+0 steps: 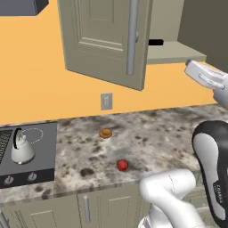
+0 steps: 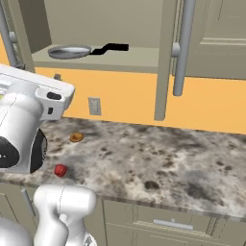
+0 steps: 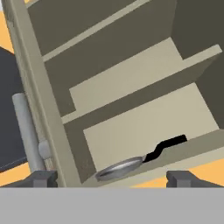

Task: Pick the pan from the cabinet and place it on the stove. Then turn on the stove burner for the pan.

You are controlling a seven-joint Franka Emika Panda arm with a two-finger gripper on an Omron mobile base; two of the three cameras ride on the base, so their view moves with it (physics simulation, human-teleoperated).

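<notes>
Looking first at the cabinet: doors swung open, bottom shelf exposed, long grey bar handle hanging on the door to the right of the opening. Well below the cabinet and off to its left, the stove, black and flat, carrying a small kettle on one burner ring; no pan there yet.

Resting on the cabinet's bottom shelf, close to its front lip, the pan. Shallow bowl toward the cabinet's left wall, black handle running out rightward along the shelf front, so long axis roughly parallel to the shelf edge.

Now the gripper, seen from the hand camera: finger tips spread wide apart, nothing between them, nothing touched. Aimed into the cabinet from outside and roughly level with the shelf or slightly above it. Pan sitting ahead of the fingers, slightly toward the right tip, bowl roughly between the two tips and handle angling up and right beyond them. Clear gap between tips and pan rim.

Judging the next move: needs a reach forward into the cabinet, with the spread lined up across the handle or the rim rather than along it.
</notes>
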